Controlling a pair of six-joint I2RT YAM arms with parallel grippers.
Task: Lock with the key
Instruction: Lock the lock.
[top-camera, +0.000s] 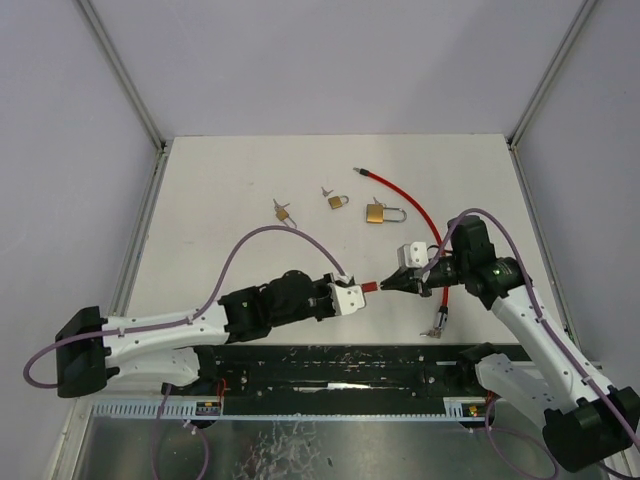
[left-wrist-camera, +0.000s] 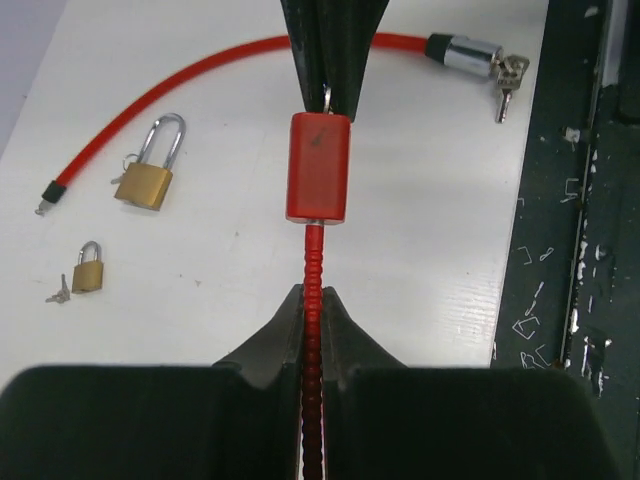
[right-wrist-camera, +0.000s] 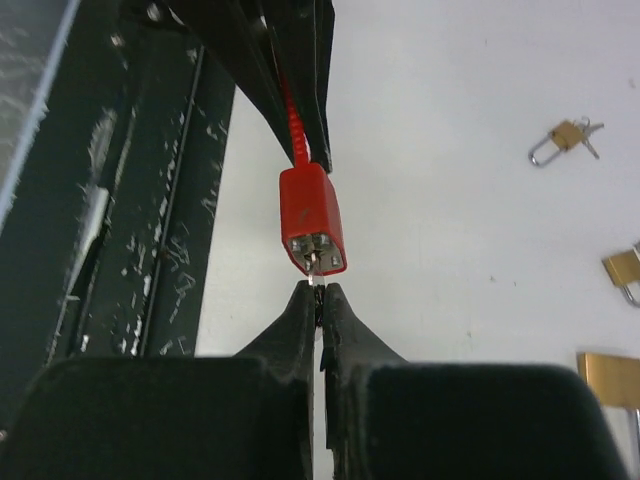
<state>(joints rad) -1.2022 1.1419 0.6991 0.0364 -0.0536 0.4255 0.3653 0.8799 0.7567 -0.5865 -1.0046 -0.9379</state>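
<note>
A small red lock hangs in the air between my two grippers, above the table's near middle. Its body has a ribbed red shank coming out of one end, and my left gripper is shut on that shank. The key is a thin silver blade with its tip in the keyhole on the lock's metal end face. My right gripper is shut on the key just behind the lock. In the top view the right gripper faces the left gripper head-on.
A red cable lock curves across the table under my right arm, with a chrome end and a bunch of keys. Three brass padlocks lie farther back. A black rail runs along the near edge.
</note>
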